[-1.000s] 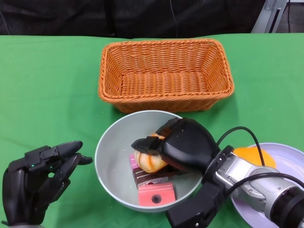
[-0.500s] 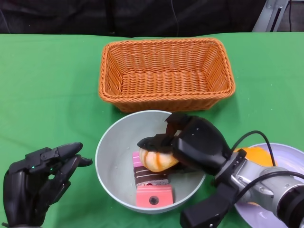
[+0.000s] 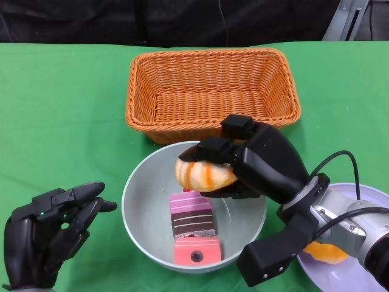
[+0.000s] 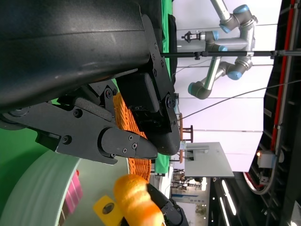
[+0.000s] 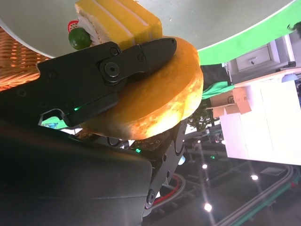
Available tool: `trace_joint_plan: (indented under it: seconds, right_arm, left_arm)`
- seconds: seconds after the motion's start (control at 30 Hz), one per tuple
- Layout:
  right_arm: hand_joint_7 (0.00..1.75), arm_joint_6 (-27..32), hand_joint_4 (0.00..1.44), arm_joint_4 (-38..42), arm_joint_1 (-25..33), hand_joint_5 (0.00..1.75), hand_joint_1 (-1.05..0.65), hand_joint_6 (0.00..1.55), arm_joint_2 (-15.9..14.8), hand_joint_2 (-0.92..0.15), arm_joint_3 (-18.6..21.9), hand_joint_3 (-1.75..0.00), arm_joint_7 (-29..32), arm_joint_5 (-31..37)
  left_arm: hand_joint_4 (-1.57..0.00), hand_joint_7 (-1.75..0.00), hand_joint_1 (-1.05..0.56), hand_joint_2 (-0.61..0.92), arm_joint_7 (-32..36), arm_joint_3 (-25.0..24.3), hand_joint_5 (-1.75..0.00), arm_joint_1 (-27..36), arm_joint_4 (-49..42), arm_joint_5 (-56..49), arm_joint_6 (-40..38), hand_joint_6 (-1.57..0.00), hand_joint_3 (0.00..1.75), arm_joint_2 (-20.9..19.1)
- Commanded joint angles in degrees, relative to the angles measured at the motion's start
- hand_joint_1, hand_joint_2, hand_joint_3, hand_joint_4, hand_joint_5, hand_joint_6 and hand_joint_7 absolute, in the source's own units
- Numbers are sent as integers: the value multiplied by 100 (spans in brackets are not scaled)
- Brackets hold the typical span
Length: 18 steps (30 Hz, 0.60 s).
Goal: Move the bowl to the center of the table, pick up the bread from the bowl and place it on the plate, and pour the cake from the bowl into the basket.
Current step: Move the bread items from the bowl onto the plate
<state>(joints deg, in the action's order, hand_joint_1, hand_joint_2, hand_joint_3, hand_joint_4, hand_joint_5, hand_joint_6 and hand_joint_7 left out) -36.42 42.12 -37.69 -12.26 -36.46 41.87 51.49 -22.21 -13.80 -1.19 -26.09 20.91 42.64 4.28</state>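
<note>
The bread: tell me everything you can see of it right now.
The bread is a rounded, golden-orange bun with a darker orange stripe across its paler crust. The right hand holds it, with black fingers across the top and more of the hand beneath. It hangs above the far half of the grey bowl, touching neither the bowl nor the cake pieces lying in it. The right wrist view shows a thick, smooth-edged disc shape. Its underside is mostly hidden by the hand.

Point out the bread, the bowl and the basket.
bread (image 3: 203, 173), head view, its striped top.
bowl (image 3: 141, 207), head view, bare inner wall.
basket (image 3: 211, 64), head view, far woven wall.
</note>
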Motion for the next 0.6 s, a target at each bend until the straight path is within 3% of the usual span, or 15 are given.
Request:
trace_joint_plan:
  seconds: [0.03,0.33,0.47,0.6]
  right_arm:
    - [85,-362,83,-142,84,138,-23,87,-77,-92,240,-10,159,-247]
    - [93,-708,85,-875,435,141,-24,85,-3,-92,849,-9,-67,-782]
    - [92,-893,80,-1297,754,157,-22,84,-28,-92,1175,-11,-818,-1591]
    - [103,-582,76,-2012,1259,168,-24,80,-86,-92,1529,-14,-1682,-2245]
  left_arm:
    - [-85,-1,-28,92,-82,-44,-102,-6,-118,66,67,-128,19,-100]
    - [-83,-1,-29,92,-66,-84,-102,-37,-242,-1,144,-127,20,-121]
    - [-83,-1,-27,92,-97,-87,-102,-43,-222,68,90,-128,21,-122]
    - [-83,-1,-27,92,-94,-104,-102,-61,-231,66,77,-128,20,-142]
